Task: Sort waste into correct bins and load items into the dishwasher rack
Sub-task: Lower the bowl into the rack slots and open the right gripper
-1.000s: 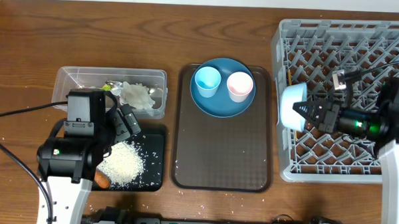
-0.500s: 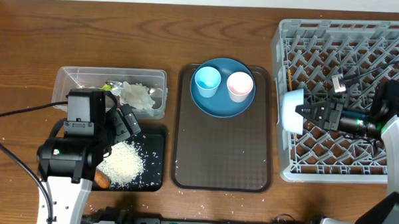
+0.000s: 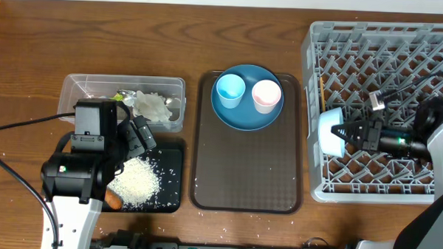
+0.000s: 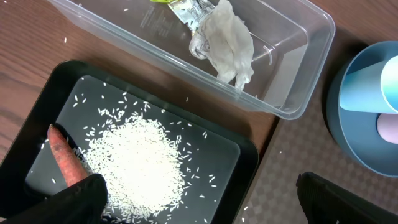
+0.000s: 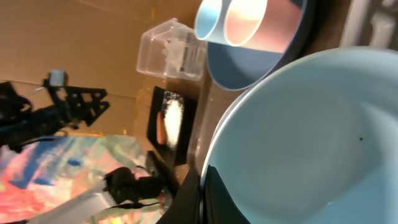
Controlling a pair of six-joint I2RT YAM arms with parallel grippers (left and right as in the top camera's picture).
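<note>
Overhead: the dishwasher rack [image 3: 387,41] fills the 3 o'clock side of the table. At the rack's 9 o'clock wall the right gripper [image 3: 344,133] is clenched on the rim of the pale blue-white bowl [image 3: 329,133], which is being lowered on edge over the pegs. The brown serving tray [image 3: 249,170] lies at centre, and the blue plate [image 3: 245,118] sits at its 12 o'clock end. On the plate stand the light-blue cup [image 3: 229,90] and, just beside it at 3 o'clock, the pink cup [image 3: 266,95]. Toward 9 o'clock the clear tub [image 3: 75,86] holds crumpled paper [image 3: 152,106] and a yellow-green wrapper [image 3: 119,96]. The black tray [image 3: 172,174] lies just beside the tub at 6 o'clock. The left gripper [image 3: 140,136] hangs over both, released.

Left wrist: the dark fingers [image 4: 81,199] stand wide apart, holding nothing. Between them lies a heap of rice [image 4: 134,162] in the black tray, with the carrot [image 4: 65,162] at the heap's 9 o'clock. The paper rests in the tub at 12 o'clock.

Right wrist: the bowl's hollow fills the 4 o'clock half, its rim pinched between closed fingers at 6 o'clock; both cups show at 12 o'clock
</note>
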